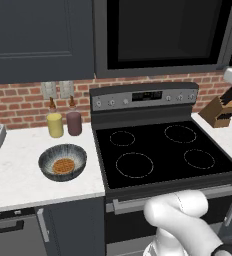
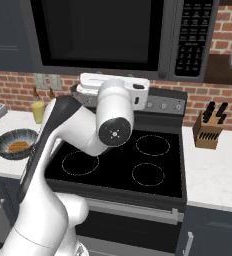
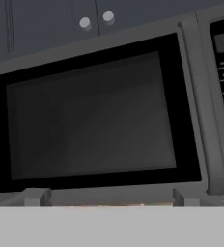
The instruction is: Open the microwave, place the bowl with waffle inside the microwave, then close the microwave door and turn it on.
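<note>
the white arm [image 2: 63,165] rises in front of a black stove [image 1: 163,152] and bends up toward the wall. its hand [image 2: 130,90] sits above the back of the stove, aimed up at the microwave. in the hand view the two finger tips [image 3: 36,197] stand wide apart at the bottom edge with nothing between them; the gripper [image 3: 109,198] is empty.

to the left of the stove, on a pale counter [image 1: 18,175], rests the bowl [image 1: 62,161], upright, with the waffle [image 1: 63,165] lying flat inside it. behind the bowl, against the brick wall, stand a yellow jar [image 1: 55,124] and a maroon jar [image 1: 74,123], just beside each other. a knife block [image 2: 207,129] sits on the counter right of the stove.

above the stove hangs the microwave [image 2: 123,35]. its door [image 3: 92,116] is shut, black glass facing the hand, with a vertical handle [image 3: 203,111] along the right edge of the door and a keypad [image 2: 190,37] to the right of that.

the step in hand looks like opening the door, so the task is barely begun. to do it well, the hand likely needs to shift right until the handle lies between the spread tips, close squarely on it, then pull in an arc following the hinge on the left, not straight back, keeping the elbow away from the bowl.
</note>
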### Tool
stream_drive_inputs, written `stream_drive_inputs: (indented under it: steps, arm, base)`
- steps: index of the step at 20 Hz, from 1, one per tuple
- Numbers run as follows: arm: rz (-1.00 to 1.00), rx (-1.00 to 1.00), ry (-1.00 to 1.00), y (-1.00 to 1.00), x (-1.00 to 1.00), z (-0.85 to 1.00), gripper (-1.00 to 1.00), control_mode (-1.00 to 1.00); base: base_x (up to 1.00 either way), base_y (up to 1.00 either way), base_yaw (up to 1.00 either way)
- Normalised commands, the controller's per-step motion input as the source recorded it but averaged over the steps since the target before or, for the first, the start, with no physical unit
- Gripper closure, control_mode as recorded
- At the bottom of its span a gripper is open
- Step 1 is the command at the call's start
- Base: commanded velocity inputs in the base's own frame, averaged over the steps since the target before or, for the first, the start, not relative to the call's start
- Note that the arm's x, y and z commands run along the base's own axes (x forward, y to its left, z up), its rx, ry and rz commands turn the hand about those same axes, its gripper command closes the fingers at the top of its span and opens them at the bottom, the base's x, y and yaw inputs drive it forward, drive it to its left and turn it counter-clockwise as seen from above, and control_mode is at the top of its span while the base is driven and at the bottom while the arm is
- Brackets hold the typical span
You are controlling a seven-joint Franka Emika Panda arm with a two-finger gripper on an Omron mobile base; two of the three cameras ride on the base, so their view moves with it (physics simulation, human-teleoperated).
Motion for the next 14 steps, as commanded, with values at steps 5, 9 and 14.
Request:
stream_drive_inputs:
  steps: [5,9,14]
  arm:
    - [0.0,0.0,0.05,-0.25,0.0,0.0,-1.0,-1.0]
    - [0.0,0.0,0.03,-0.16,0.01,0.0,-1.0,-1.0]
    - [0.0,0.0,0.0,-0.47,0.08,0.0,-1.0,-1.0]
  base:
    - [0.0,0.0,0.0]
    - [0.0,0.0,0.0]
    - [0.0,0.0,0.0]
